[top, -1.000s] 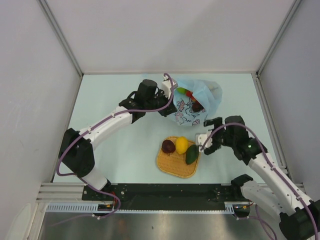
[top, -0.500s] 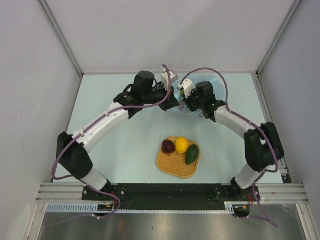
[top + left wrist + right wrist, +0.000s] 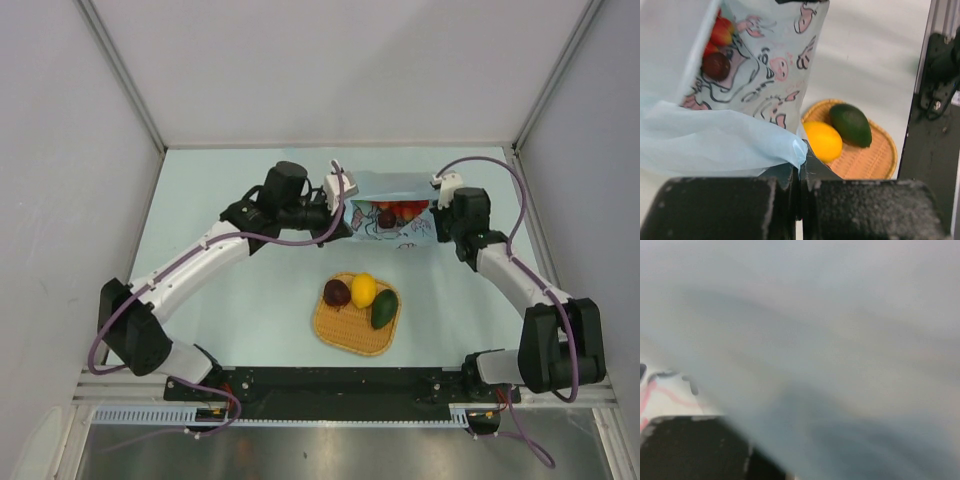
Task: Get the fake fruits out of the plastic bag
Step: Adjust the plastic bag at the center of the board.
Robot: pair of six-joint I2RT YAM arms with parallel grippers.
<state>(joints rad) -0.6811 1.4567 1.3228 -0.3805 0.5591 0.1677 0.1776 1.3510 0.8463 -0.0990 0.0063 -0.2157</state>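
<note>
Fake fruits are partly out: low in the top view, a woven tray [image 3: 345, 335] on the desk [image 3: 240, 290] holds a lemon [image 3: 364, 290], a plum [image 3: 337, 293] and an avocado [image 3: 384, 309]. Higher in the frame, at centre, the plastic bag [image 3: 395, 232] hangs stretched between both arms, with red berries [image 3: 405, 210] and a second plum [image 3: 386, 217] showing through it. The left hand [image 3: 340, 212] is clenched on the bag's left edge. The right hand [image 3: 437, 215] sits at the right edge, closed on it, and film fills its wrist view. By my reckoning, about half is done.
</note>
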